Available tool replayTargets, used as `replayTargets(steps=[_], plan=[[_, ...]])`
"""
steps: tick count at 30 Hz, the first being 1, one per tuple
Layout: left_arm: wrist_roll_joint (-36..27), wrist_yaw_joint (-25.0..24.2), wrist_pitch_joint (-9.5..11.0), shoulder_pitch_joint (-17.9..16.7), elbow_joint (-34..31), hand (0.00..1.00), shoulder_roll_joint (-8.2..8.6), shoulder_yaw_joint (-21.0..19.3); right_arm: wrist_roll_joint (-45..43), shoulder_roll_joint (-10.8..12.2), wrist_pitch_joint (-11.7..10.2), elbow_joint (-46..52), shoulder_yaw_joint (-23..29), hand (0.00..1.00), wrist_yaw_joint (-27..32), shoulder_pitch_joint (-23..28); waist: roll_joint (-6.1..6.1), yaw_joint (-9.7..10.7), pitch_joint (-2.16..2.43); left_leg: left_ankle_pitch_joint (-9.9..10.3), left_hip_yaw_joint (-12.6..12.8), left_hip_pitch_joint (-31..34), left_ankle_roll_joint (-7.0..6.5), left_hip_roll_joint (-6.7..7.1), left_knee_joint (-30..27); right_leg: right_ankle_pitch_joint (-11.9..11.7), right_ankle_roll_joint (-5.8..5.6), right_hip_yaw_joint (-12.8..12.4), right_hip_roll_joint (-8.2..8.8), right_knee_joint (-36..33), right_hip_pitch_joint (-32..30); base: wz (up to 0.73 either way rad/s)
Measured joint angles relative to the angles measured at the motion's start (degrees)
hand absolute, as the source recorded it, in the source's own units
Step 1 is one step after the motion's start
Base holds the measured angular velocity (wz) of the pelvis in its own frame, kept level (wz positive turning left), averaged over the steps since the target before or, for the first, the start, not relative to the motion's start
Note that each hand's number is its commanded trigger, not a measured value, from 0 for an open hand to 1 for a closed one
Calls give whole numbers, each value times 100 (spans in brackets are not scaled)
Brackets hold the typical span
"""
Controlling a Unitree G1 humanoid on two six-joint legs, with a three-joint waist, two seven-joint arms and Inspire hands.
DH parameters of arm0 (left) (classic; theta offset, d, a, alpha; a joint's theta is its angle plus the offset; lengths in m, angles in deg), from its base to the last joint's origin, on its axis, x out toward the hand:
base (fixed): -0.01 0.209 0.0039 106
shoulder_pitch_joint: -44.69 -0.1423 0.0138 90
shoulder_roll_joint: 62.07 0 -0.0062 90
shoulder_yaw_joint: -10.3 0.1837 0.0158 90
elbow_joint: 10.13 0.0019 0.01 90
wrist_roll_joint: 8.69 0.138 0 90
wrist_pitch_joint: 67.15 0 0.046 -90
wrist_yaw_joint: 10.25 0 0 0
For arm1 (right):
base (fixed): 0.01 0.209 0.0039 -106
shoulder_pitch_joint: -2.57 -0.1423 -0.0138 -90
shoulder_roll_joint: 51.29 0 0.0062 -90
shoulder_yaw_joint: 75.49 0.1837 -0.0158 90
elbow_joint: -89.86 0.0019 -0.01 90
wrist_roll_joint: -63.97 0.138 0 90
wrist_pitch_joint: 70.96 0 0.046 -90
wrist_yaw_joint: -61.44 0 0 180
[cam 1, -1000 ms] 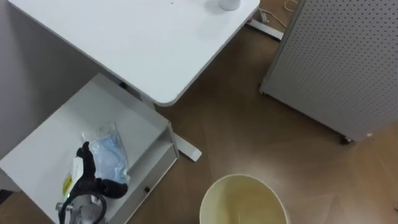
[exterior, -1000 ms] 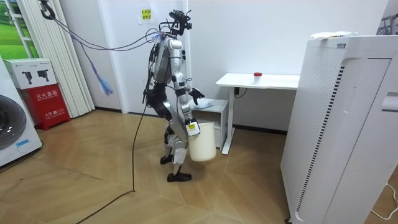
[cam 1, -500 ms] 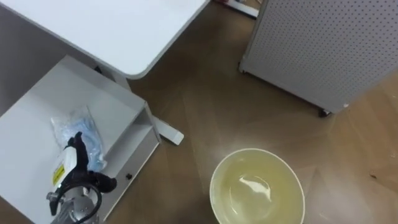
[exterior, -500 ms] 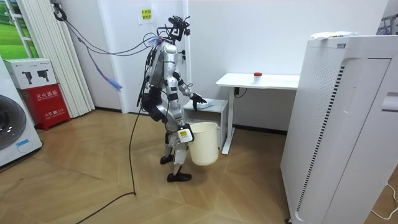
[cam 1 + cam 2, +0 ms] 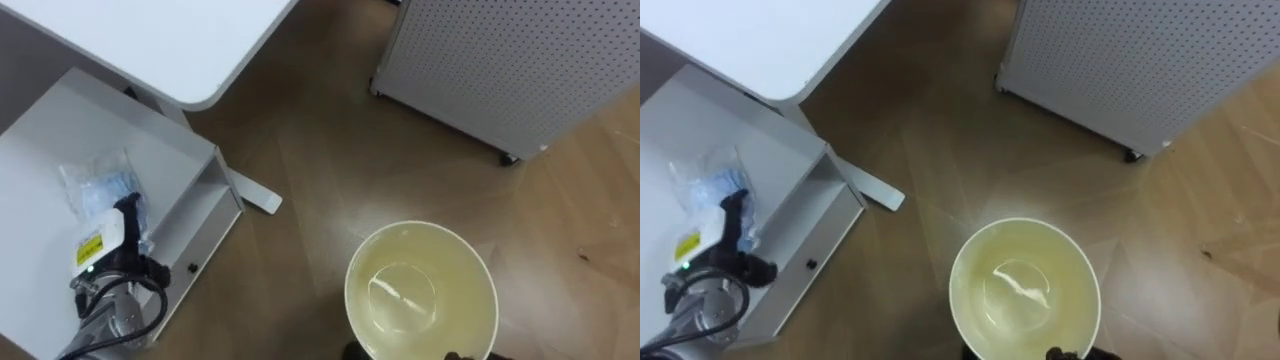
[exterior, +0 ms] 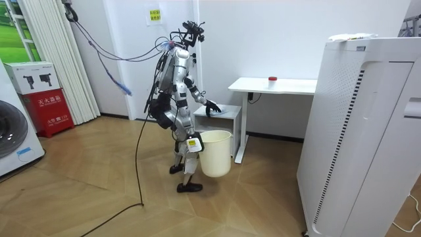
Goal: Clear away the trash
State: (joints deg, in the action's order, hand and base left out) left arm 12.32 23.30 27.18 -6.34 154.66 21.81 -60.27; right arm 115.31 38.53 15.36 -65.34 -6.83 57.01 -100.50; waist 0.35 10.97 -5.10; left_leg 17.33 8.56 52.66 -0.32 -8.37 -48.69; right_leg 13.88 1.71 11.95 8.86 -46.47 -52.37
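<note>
Left eye view, looking down. My left robot hand (image 5: 125, 250) enters from the lower left and lies over the top of the low white cabinet (image 5: 40, 130). The back of the hand faces up, its fingers (image 5: 130, 212) are straight and point away from me, and the thumb is spread to the side; it grasps nothing. The fingertips overlap the near edge of the garbage, a clear plastic bag (image 5: 95, 185) with pale blue contents, which lies flat on the cabinet top; I cannot tell whether they touch it. A white tabletop (image 5: 150, 40) overhangs the cabinet's far side. The cream bucket (image 5: 420, 290) shows open-mouthed to the right, over the wooden floor (image 5: 320, 150) and near a white perforated unit (image 5: 500, 60).

Room view: the robot stands beside the cabinet, facing the tabletop, with its left arm stretched forward at waist height. The right arm hangs down with the right robot hand (image 6: 193, 143) at the bucket's rim, and the bucket is clear of the floor; that hand's grip I cannot tell.
</note>
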Motion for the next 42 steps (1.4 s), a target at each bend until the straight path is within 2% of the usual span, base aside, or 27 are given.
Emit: replayTargets(steps=[9,12,17,22,26,29,32,34,37,38,39,40,42], plan=[[6,-59,-212,-7,3,100,-20,19,2,0,2,51,-4,100,-83,31,-5,32,3,0,-7,5,-2,11,-5,3,-6,33,14,-8,1,0],[14,-60,-295,-9,29,100,-20,152,5,0,5,51,-7,100,-81,31,-5,34,3,0,-10,7,-2,11,-5,3,-6,35,14,-6,3,0],[333,-61,-363,-20,56,100,-17,229,10,0,7,56,-49,100,-75,31,-3,42,4,-1,-25,-10,-2,15,-5,3,-5,31,18,-3,32,0],[372,-127,-351,-119,58,100,-8,225,-1,18,7,48,-43,100,-67,26,5,50,4,-1,-49,-107,-2,15,-2,8,-1,76,26,12,159,2],[343,-181,-338,-312,50,100,60,203,-29,71,-1,-78,-53,100,-57,17,5,-47,5,0,-39,-348,0,8,75,8,-11,84,7,106,398,0],[324,-179,-243,-437,-7,100,108,193,-33,112,-71,-167,-136,100,-41,-5,21,-104,1,-5,-46,-536,5,8,165,4,-16,127,10,214,611,4],[138,-87,59,-447,-222,100,305,92,-40,187,-256,-290,-243,100,-2,-29,35,-212,0,-30,-32,-758,-7,27,314,-6,-35,167,30,345,847,5],[-166,-49,228,-567,-409,100,517,7,-58,265,-332,-301,-261,100,-6,-33,67,-268,2,-31,-13,-921,-6,31,415,-21,-59,171,17,465,1016,0],[-469,-58,527,-1101,-1166,100,985,4,-296,377,-502,-393,-270,100,-8,-31,105,-350,23,-85,62,-1217,-11,123,739,-52,-118,121,37,685,1240,0],[-470,-62,549,-1189,-1255,100,1078,12,-293,392,-502,-393,-285,100,-15,-32,102,-372,25,-88,95,-1267,-13,126,786,-53,-126,108,46,708,1263,-3],[-469,-106,557,-1373,-1411,100,1252,77,-342,451,-502,-398,-316,100,-36,-31,105,-404,27,-89,138,-1371,-13,136,857,-43,-145,82,51,752,1328,-8],[-465,-156,561,-1473,-1499,100,1327,117,-426,495,-502,-401,-318,100,-39,-22,99,-420,32,-89,169,-1430,-13,152,910,-41,-148,84,52,780,1365,-7],[-463,-396,614,-1746,-1675,100,1719,298,-620,603,-503,-433,-332,100,-81,-36,92,-503,66,-132,209,-1580,-9,223,1124,-41,-179,80,87,899,1457,0]])
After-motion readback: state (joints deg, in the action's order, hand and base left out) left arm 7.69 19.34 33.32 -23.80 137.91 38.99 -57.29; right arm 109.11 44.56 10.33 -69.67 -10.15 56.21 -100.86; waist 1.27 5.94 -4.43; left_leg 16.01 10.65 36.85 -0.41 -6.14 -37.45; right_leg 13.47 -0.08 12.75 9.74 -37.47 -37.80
